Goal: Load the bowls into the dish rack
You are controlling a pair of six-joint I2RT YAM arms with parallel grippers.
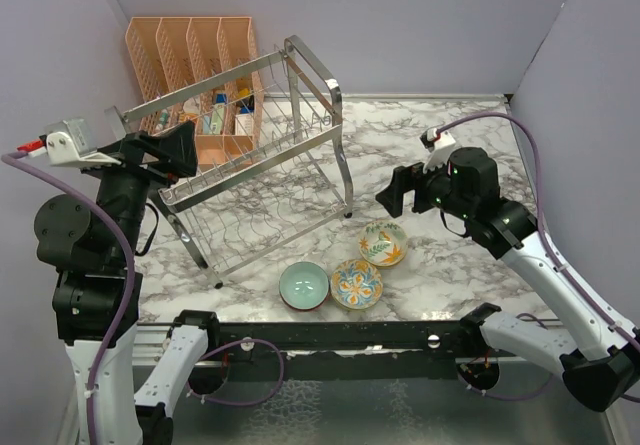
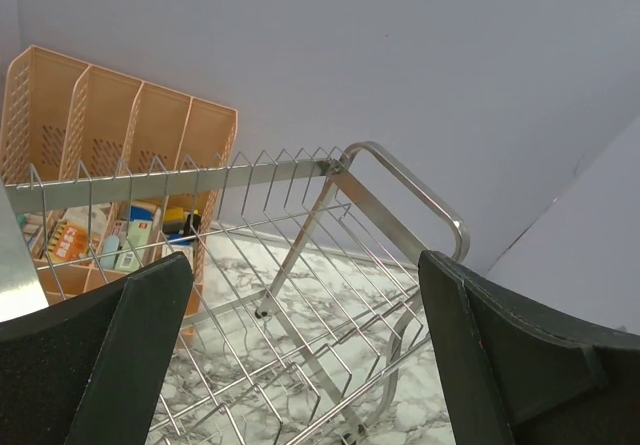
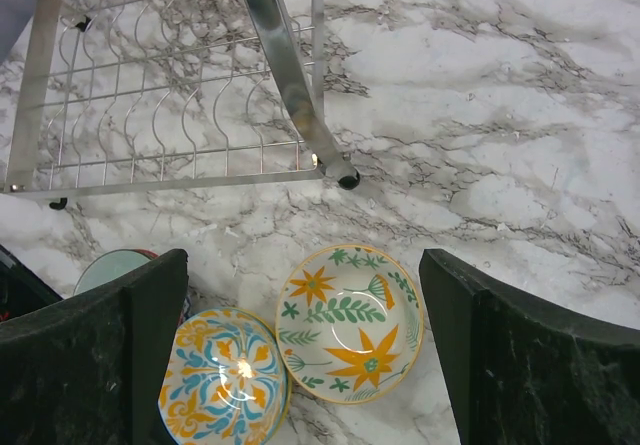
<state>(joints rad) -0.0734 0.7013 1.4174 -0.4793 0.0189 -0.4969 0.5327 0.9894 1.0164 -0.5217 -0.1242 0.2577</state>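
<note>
Marble-patterned table (image 1: 440, 155) with pale lilac walls on three sides carries everything, and as far as the views show, none of the loading is done yet. All three bowls sit on the tabletop close to the middle of its near edge: the teal bowl (image 1: 304, 285) furthest left, the blue-and-orange patterned bowl (image 1: 357, 283) just beside it and seemingly touching it, and the orange-and-green floral bowl (image 1: 383, 243) just behind, toward the far edge. The dish rack (image 1: 250, 165) stands on the left half of the table, tilted diagonally to the edges, and both of its wire tiers look bare; its nearest foot is close to the bowls but apart from them. Behind it, at the far-left corner, is a peach mesh organiser (image 1: 190, 55) with small items in its lower part. The right gripper (image 1: 397, 193) hangs above the bowls, fingers spread wide with nothing between them, and its wrist view looks at a slant over the floral bowl. The left gripper (image 1: 180, 150) is raised at the rack's left end, level with the upper tier, fingers likewise well apart and empty. So three bowls are left to load, and the right arm looks best placed to take the first one.
</note>
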